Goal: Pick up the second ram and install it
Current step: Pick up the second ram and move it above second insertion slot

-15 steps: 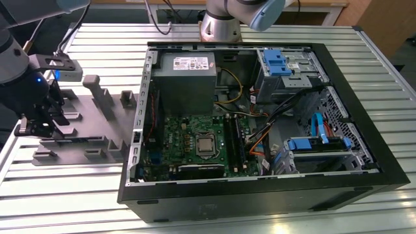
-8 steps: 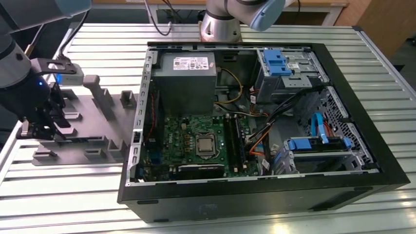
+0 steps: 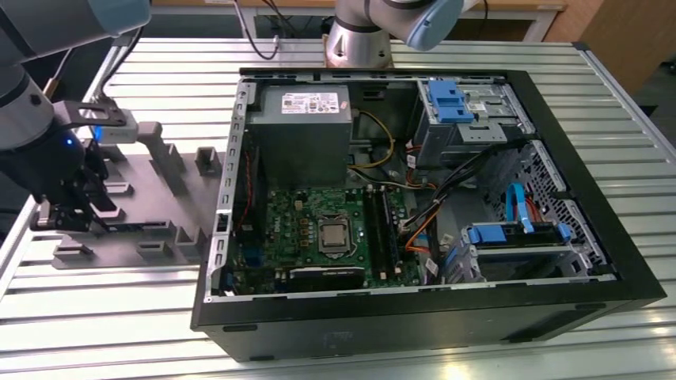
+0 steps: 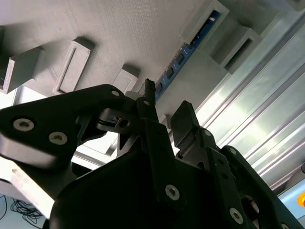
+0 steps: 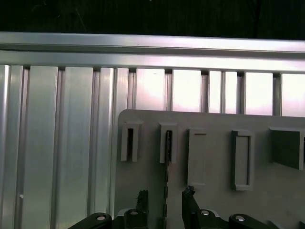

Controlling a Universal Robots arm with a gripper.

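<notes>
Open PC case [image 3: 423, 326] on slatted table [image 3: 106, 317]; grey fixture plate [image 3: 180, 202] beside.

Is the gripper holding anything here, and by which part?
Nothing is held. The open gripper straddles the second ram, standing on edge in the grey fixture, with a gap on each side.

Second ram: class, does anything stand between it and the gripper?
Nothing visible does. In the first wrist view the second ram, standing on edge in the grey fixture, lines up between the open fingers of the gripper, with only bare gaps on either side.
</notes>
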